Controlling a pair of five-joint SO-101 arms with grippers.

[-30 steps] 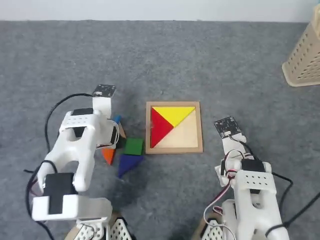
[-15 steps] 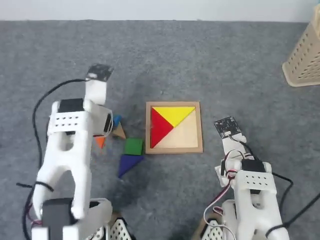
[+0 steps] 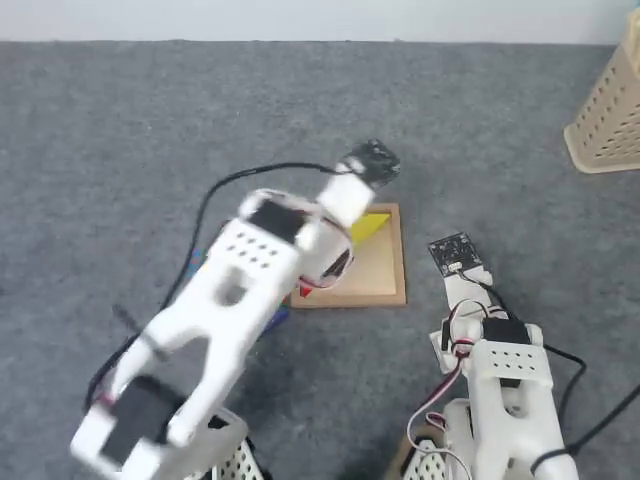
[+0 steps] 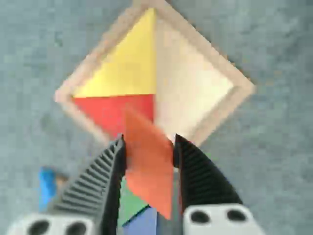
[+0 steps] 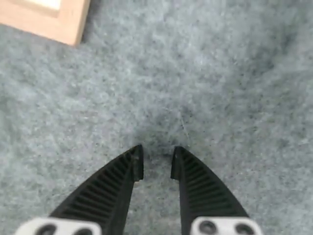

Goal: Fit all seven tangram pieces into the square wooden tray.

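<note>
The square wooden tray (image 3: 400,262) lies mid-table with a yellow triangle (image 3: 372,225) in its far part. My left arm (image 3: 260,270) stretches over the tray's near-left part. In the left wrist view my left gripper (image 4: 149,147) is shut on an orange piece (image 4: 149,171), held above the tray (image 4: 239,85) beside the red triangle (image 4: 105,110) and yellow triangle (image 4: 127,68). The tray's other half is bare wood. My right gripper (image 5: 156,161) rests on the carpet, its fingers nearly together with nothing between them.
A green piece (image 4: 129,205), a dark blue piece (image 4: 142,223) and a small light blue piece (image 4: 46,181) lie on the grey carpet outside the tray. A beige perforated crate (image 3: 610,100) stands at the far right. My right arm (image 3: 500,370) rests right of the tray.
My left arm lifted off the loose pieces at the left and swung right over the tray, carrying the orange piece. The right arm has not moved.
</note>
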